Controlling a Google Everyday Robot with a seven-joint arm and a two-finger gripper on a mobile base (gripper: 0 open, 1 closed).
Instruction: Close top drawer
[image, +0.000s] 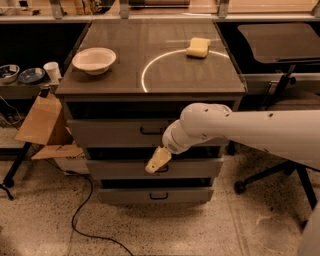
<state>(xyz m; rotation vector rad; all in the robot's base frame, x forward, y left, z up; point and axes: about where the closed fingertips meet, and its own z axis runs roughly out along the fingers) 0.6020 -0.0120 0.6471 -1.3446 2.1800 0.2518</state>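
Observation:
The top drawer (110, 133) is the uppermost of three grey drawers in the cabinet. Its flat front stands out a little, with a dark gap above it, and its dark bail handle (151, 131) is at the centre. My gripper (157, 161) hangs in front of the middle drawer (195, 168), just below the top drawer's handle and apart from it. Its tan fingers are open and hold nothing. My white arm crosses the right part of the top drawer's front and hides it.
A white bowl (94, 60) and a yellow sponge (198, 47) lie on the cabinet top (150, 65). The bottom drawer (157, 195) is below. A cardboard box (42, 122) and a black cable (82, 210) are at the left. An office chair base (280, 172) is at the right.

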